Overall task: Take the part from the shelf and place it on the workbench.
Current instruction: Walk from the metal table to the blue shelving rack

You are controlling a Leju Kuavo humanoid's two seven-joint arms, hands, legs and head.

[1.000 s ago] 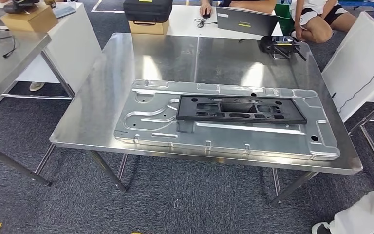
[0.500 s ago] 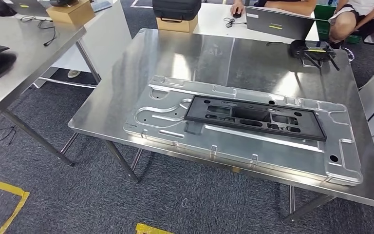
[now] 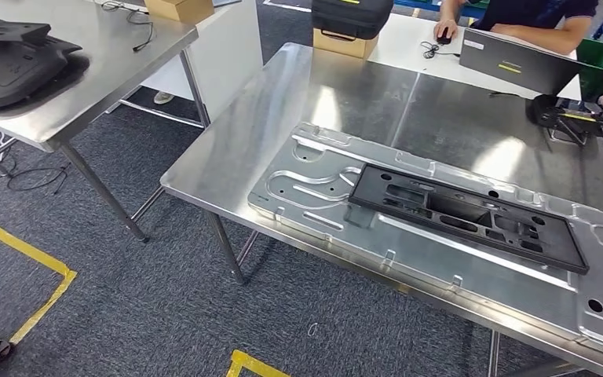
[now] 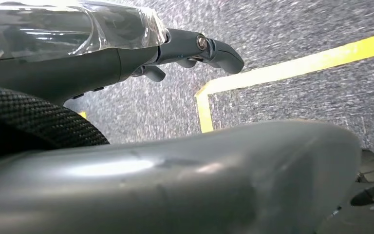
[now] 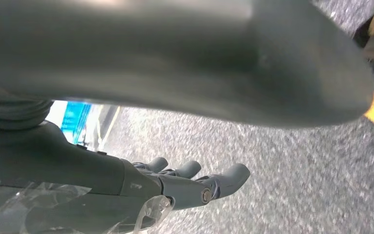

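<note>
Dark parts (image 3: 8,59) on the left steel table (image 3: 118,47). Black part (image 3: 463,216) lies flat on the metal plate (image 3: 314,188) (workbench (image 3: 283,102)). Left hand (image 4: 199,48) and right hand (image 5: 195,183) hang over carpet, fingers loosely apart, holding nothing.

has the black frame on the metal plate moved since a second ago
No. The black frame sits on the same part of the metal plate, beside the same curved grooves. The whole head view shifted because the camera turned, not the frame.
</note>
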